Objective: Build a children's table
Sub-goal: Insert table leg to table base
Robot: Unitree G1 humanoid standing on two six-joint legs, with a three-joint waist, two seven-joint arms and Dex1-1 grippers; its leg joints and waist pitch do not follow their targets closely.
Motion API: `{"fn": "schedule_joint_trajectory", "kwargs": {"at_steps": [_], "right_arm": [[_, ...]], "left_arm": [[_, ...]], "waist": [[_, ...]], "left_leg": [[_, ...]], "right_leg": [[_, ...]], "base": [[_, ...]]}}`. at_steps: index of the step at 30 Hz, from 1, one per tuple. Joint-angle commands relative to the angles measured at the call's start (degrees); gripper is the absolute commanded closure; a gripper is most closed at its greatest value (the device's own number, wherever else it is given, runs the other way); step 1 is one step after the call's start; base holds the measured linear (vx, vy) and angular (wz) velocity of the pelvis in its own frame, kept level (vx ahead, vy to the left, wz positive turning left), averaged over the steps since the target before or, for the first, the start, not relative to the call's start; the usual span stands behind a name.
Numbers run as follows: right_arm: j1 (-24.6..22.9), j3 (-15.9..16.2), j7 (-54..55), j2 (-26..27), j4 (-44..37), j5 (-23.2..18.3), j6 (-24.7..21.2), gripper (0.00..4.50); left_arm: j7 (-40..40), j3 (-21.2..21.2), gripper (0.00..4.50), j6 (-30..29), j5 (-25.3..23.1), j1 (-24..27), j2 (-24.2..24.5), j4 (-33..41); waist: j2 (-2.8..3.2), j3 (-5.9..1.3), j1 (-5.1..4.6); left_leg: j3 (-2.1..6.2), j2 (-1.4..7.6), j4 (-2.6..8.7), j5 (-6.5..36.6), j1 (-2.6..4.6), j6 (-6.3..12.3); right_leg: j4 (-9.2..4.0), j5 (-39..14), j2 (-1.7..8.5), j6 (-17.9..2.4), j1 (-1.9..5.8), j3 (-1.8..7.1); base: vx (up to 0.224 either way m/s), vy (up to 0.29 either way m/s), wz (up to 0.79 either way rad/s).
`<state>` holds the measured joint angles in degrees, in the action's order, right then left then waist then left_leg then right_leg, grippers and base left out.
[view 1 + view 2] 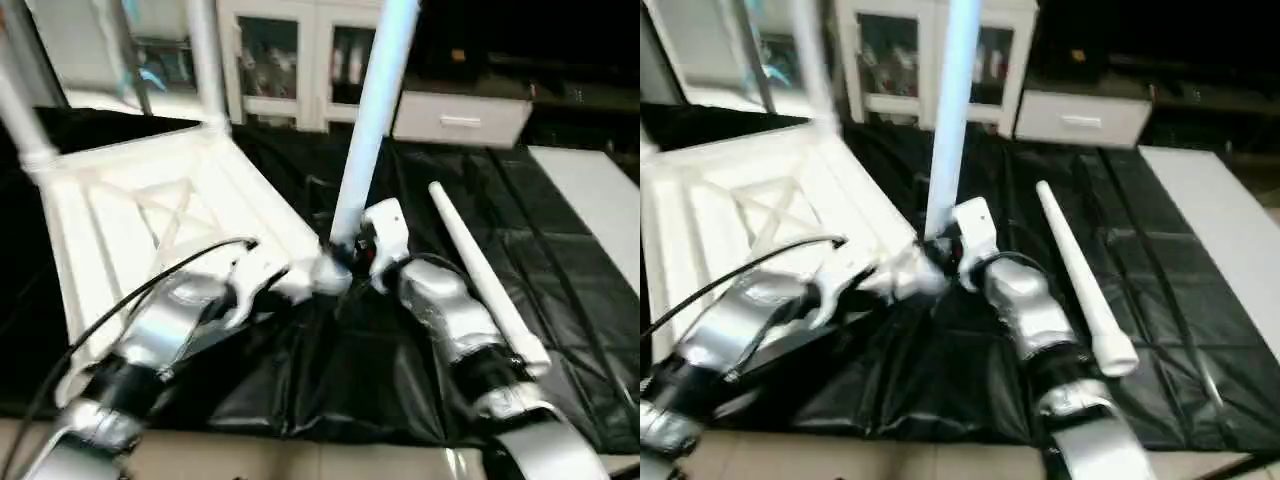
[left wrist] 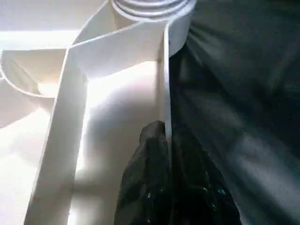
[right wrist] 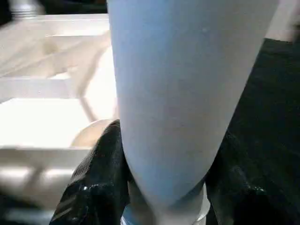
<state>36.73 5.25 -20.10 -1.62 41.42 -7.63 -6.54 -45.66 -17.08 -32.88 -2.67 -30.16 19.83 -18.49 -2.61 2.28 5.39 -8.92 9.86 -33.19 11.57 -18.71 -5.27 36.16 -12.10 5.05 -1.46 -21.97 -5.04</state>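
Note:
The children's table top (image 1: pixel 150 220) lies ribbed side up on the black cloth. Two white legs (image 1: pixel 205 60) (image 1: pixel 20 110) stand in its far corner sockets. A third leg (image 1: pixel 370 120) stands upright at the near right corner socket (image 2: pixel 150 7). My right gripper (image 1: pixel 350 255) is shut on this leg's lower end, and in the right wrist view its black fingers (image 3: pixel 93 187) press both sides of the tube (image 3: pixel 187 93). My left gripper (image 1: pixel 295 280) is shut on the top's thin rim wall (image 2: pixel 165 84) just beside that corner. A fourth leg (image 1: pixel 480 270) lies loose on the cloth to the right.
The black-draped work table (image 1: pixel 400 380) ends close in front of me. A white board (image 1: pixel 590 200) lies at its right edge. White cabinets (image 1: pixel 290 60) and a drawer unit (image 1: pixel 460 115) stand behind. A black cable (image 1: pixel 130 290) loops over my left forearm.

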Motion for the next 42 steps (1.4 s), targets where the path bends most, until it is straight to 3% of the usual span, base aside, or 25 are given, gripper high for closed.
{"fn": "schedule_joint_trajectory", "kwargs": {"at_steps": [1,2,3,5,6,7,8,9,10,12,13,17,18,19,22,28,29,32,34,42], "right_arm": [[-1.9,-2.8,8.1,-0.8,8.1,2.6,-3.3,2.62],[-0.6,-3.1,10.9,0.6,10.0,2.7,-3.4,2.62],[0.3,-3.2,12.9,1.5,11.3,2.7,-3.6,2.62],[1.5,-3.2,15.5,2.3,13.2,2.8,-3.3,2.62],[2.5,-3.5,17.8,3.3,14.7,2.7,-3.1,2.62],[3.7,-4.0,20.2,4.4,16.5,2.3,-2.9,2.62],[4.5,-4.6,21.9,5.2,17.9,2.1,-2.6,2.62],[5.3,-5.2,24.4,6.0,19.3,1.9,-2.3,2.62],[5.7,-5.6,25.6,6.3,19.9,1.7,-2.1,2.62],[6.8,-7.1,29.0,6.9,22.0,1.4,-1.4,2.62],[7.3,-7.8,29.8,7.1,22.7,1.2,-0.9,2.62],[8.1,-9.2,30.6,7.0,23.8,0.6,-0.1,2.62],[8.5,-9.9,30.6,7.0,24.5,0.3,0.4,2.62],[8.8,-10.5,30.4,7.1,24.7,-0.2,1.1,2.62],[9.7,-12.0,29.3,7.5,25.8,-1.0,3.0,2.62],[10.6,-11.0,25.3,7.6,25.9,0.2,5.2,2.62],[10.8,-10.8,24.2,7.5,25.8,0.5,5.5,2.27],[11.1,-10.6,23.2,7.3,25.6,0.7,5.8,2.27],[11.5,-10.5,22.2,7.1,25.6,1.0,6.1,1.86],[12.4,-10.1,16.5,6.4,23.8,1.2,6.3,1.18]], "left_arm": [[1.8,0.9,4.5,-0.9,1.2,-0.9,-2.4,-0.1],[4.3,1.3,4.5,-1.8,1.0,-2.7,-4.6,-1.0],[5.6,1.4,4.5,-2.1,0.7,-4.0,-6.0,-1.6],[8.2,1.6,4.5,-2.3,0.2,-5.5,-8.0,-2.8],[10.1,1.7,4.5,-2.7,-0.2,-6.6,-9.8,-3.8],[13.1,2.0,4.5,-2.9,-0.6,-8.2,-12.2,-5.3],[15.2,2.3,4.5,-3.0,-0.9,-9.3,-13.8,-6.3],[17.8,2.9,4.5,-2.8,-1.1,-10.5,-15.7,-7.5],[19.3,3.2,4.5,-2.6,-1.2,-11.1,-16.6,-8.1],[22.3,4.0,4.5,-2.0,-1.3,-12.5,-18.8,-9.1],[23.2,4.4,4.5,-1.9,-1.3,-12.8,-19.3,-9.3],[23.3,4.6,4.5,-2.0,-1.3,-12.7,-19.6,-9.2],[23.2,4.5,4.5,-2.1,-1.5,-12.3,-19.4,-9.1],[23.3,4.6,4.5,-2.1,-1.5,-12.1,-19.3,-9.2],[23.8,4.7,4.5,-2.2,-1.4,-12.0,-19.3,-9.8],[23.3,4.7,4.5,-2.8,-1.5,-11.6,-18.7,-9.4],[23.1,4.9,4.5,-2.8,-1.4,-11.7,-18.4,-9.4],[23.0,5.1,4.5,-2.7,-1.3,-11.9,-18.0,-9.7],[22.9,5.2,4.5,-2.5,-1.2,-12.0,-17.6,-10.0],[22.4,5.6,4.5,-2.0,-1.0,-12.1,-16.3,-10.6]], "waist": [[0.66,-1.4,-0.66],[0.41,-1.35,-0.83],[0.5,-1.76,-0.74],[0.34,-1.9,-0.77],[0.37,-2.1,-0.6],[-0.02,-2.33,-0.56],[0.15,-2.37,-0.55],[0.2,-2.35,-0.37],[0.07,-2.3,-0.54],[-0.02,-2.84,-0.21],[0.03,-2.94,-0.25],[-0.08,-3.33,-0.27],[-0.14,-3.19,-0.27],[-0.03,-2.96,-0.3],[0.03,-2.85,-0.38],[0.21,-2.94,-0.48],[0.16,-2.92,-0.46],[0.14,-2.96,-0.45],[0.05,-2.95,-0.47],[-0.22,-3.03,-0.76]], "left_leg": [[0.62,3.22,5.26,21.2,0.36,-0.92],[0.66,3.04,5.17,23.4,0.49,-1.0],[1.11,3.01,5.25,24.1,0.44,-1.27],[1.1,3.09,5.35,22.4,0.18,-1.12],[0.98,3.24,5.51,19.7,-0.16,-0.84],[0.82,3.33,5.62,16.0,-0.57,-0.58],[0.67,3.34,5.56,14.7,-0.5,-0.63],[0.3,3.4,5.3,14.0,0.12,-0.74],[0.23,3.38,5.28,13.4,-0.19,-0.79],[-0.03,3.27,4.93,8.6,-0.69,-0.17],[-0.04,3.25,4.83,6.3,-1.06,0.44],[-0.35,2.86,3.89,0.2,-1.17,3.76],[-0.45,2.81,3.87,0.6,-1.32,4.75],[-0.46,2.93,4.09,3.2,-1.33,4.88],[-0.33,3.22,4.41,7.4,-1.24,3.34],[-0.37,3.16,4.23,5.7,-1.26,3.22],[-0.37,3.16,4.21,5.8,-1.29,3.42],[-0.35,3.21,4.18,5.7,-1.24,3.68],[-0.37,3.21,4.15,5.5,-1.27,3.89],[-0.47,3.14,3.82,4.1,-1.56,5.48]], "right_leg": [[-6.17,-19.7,3.49,-9.4,0.67,3.66],[-6.66,-24.7,3.8,-8.4,0.46,3.67],[-7.38,-31.4,4.31,-5.2,0.42,3.66],[-7.43,-30.1,4.38,-4.3,0.52,3.72],[-7.28,-26.2,4.38,-4.4,0.85,3.73],[-6.84,-21.3,4.24,-5.0,1.23,3.67],[-6.6,-18.9,4.13,-5.6,1.12,3.71],[-6.5,-15.5,3.97,-6.9,0.61,3.8],[-6.17,-13.6,3.9,-7.5,0.85,3.84],[-5.12,-6.0,3.91,-8.6,1.73,3.66],[-4.62,-1.4,3.81,-9.2,2.03,3.58],[-3.71,9.2,3.62,-11.3,2.36,3.44],[-3.8,9.1,3.75,-11.6,2.42,3.45],[-4.2,5.5,3.92,-11.5,2.41,3.43],[-4.77,-1.8,4.13,-10.3,2.36,3.47],[-4.39,1.5,3.92,-11.0,2.33,3.42],[-4.41,1.4,3.97,-11.1,2.42,3.44],[-4.38,1.1,4.01,-11.4,2.44,3.44],[-4.35,1.0,4.01,-11.7,2.45,3.44],[-4.27,0.9,4.12,-12.6,2.52,3.45]], "base": [[0.0,0.0,0.0],[0.0,0.0,0.0],[0.0,0.0,0.0],[0.0,0.0,0.0],[0.0,0.0,0.0],[0.0,0.0,0.0],[0.0,0.0,0.0],[0.0,0.0,0.0],[0.0,0.0,0.0],[0.0,0.0,0.0],[0.0,0.0,0.0],[0.0,0.0,0.0],[0.0,0.0,0.0],[0.0,0.0,0.0],[0.0,0.0,0.0],[0.0,0.0,0.0],[0.0,0.0,0.0],[0.0,0.0,0.0],[0.0,0.0,0.0],[0.0,0.0,0.0]]}}
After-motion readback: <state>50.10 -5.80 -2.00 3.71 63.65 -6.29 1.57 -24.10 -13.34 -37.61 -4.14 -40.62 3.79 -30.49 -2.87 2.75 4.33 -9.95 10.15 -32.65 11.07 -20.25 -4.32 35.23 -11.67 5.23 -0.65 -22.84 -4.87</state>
